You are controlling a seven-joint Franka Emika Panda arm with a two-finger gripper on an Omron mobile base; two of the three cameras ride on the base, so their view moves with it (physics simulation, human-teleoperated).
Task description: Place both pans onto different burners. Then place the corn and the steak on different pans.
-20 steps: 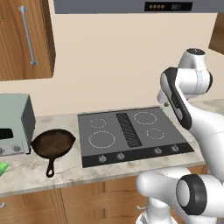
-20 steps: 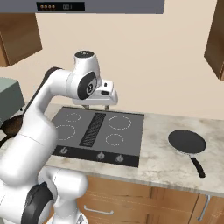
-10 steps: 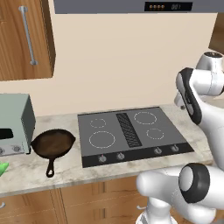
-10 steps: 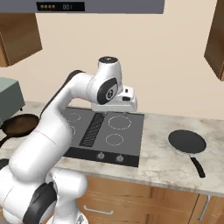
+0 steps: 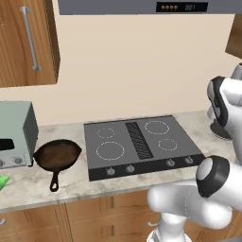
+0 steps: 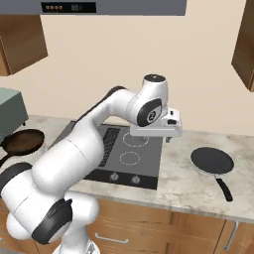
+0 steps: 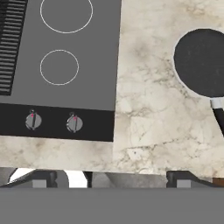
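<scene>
I see the rusty brown skillet (image 5: 57,154) flat on the counter left of the cooktop (image 5: 142,145), handle toward me. The dark grey pan (image 6: 212,161) lies right of it, and all four burners (image 5: 110,151) are bare. The green corn (image 5: 3,182) peeks in at the far left edge

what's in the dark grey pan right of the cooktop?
Nothing visible: the dark grey pan sits empty on the counter, its whole inside bare in the right base view. The hand view cuts off its right edge, so that sliver goes unseen there.
</scene>
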